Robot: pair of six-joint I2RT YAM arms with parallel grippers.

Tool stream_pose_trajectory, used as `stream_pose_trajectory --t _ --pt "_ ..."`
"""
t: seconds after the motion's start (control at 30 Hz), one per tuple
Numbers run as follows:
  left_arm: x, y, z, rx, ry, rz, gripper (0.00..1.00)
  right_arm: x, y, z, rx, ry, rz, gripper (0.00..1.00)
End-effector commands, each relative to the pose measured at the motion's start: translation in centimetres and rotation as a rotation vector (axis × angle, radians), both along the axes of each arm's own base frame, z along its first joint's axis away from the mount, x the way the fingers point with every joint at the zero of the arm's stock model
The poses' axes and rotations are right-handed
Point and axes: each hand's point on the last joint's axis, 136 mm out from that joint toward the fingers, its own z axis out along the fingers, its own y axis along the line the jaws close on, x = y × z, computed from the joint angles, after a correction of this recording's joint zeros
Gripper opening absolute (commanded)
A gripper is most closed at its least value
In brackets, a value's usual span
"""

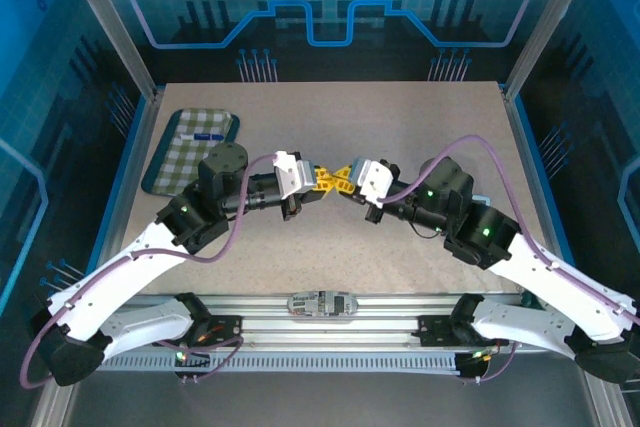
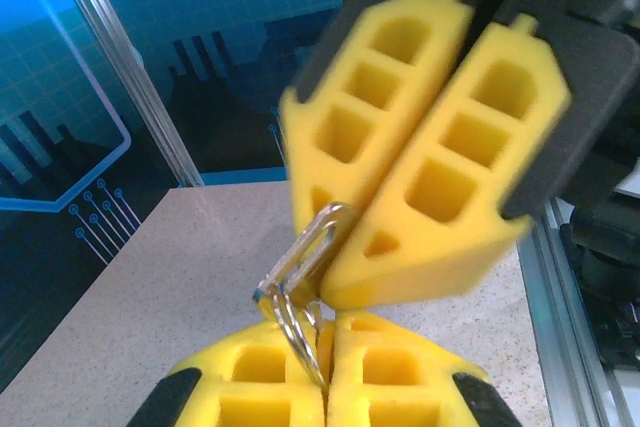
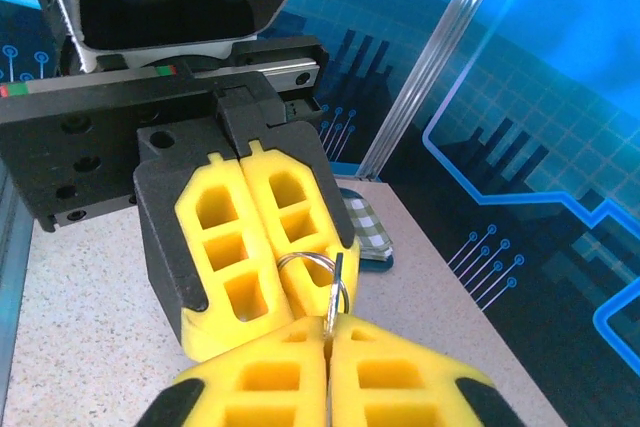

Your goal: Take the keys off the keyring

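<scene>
The keyring (image 3: 305,257), a thin silvery wire loop, hangs in the air between the meeting tips of the left tool (image 3: 285,312) and the right tool (image 3: 328,335). A slim grey part of its wire stands edge-on, its lower end pinched in the right tool's seam.

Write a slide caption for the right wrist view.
Both arms' yellow jaws, closed, pinch a silvery keyring between them above the speckled table.

Keyring (image 3: 310,255) — lower arc hidden between the left jaws
</scene>
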Motion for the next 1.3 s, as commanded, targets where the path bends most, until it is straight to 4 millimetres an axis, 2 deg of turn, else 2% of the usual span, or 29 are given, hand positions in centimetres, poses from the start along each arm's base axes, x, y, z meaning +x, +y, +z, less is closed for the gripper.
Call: stream_pose_trajectory --t 0.0,0.1,0.13,0.17,0.33,0.47,0.63,0.77,0.97,1.07,1.17,1.27 --pt "-0.5 -0.4 2.2 -0.031 -0.056 -0.031 0.0 -0.2 0.9 0.2 0.039 0.037 0.018 0.19" --pt "-0.5 -0.4 2.1 -0.03 -0.057 -0.033 0.0 0.0 1.3 0.1 0.041 0.052 0.017 0.22" --pt "-0.5 -0.4 2.0 -0.03 -0.057 -0.032 0.0 0.1 1.3 0.0 0.04 0.055 0.015 0.19" --pt "-0.5 -0.4 2.0 -0.03 -0.057 -0.031 0.0 0.1 1.4 0.0 0.04 0.056 0.015 0.12" --pt "-0.5 -0.2 1.9 -0.03 -0.056 -0.024 0.0 0.3 1.2 0.1 0.043 0.054 0.004 0.0" --pt "0.1 0.3 2.0 -0.047 -0.053 0.029 0.0 0.8 0.2 0.2 0.029 0.022 -0.052 0.0" --pt "0.2 1.0 2.4 -0.066 -0.064 0.061 0.01 0.3 -1.1 0.7 0.023 -0.043 -0.059 0.0" --pt "0.3 0.8 2.5 -0.067 -0.059 0.057 0.03 -0.5 -1.1 0.5 0.01 -0.054 -0.02 0.0" --pt "0.3 1.0 2.7 -0.07 -0.062 0.07 0.05 -0.7 -1.7 0.3 -0.007 -0.069 -0.031 0.0" --pt "0.3 1.0 2.7 -0.069 -0.061 0.07 0.11 -0.7 -1.9 0.6 0.007 -0.07 -0.04 0.0" --pt "0.3 0.9 2.5 -0.07 -0.054 0.062 0.1 -0.8 -1.8 1.2 0.035 -0.046 -0.03 0.0" --pt "0.3 0.6 2.3 -0.065 -0.048 0.047 0.0 -1.1 -1.4 2.0 0.058 -0.03 -0.016 0.0"
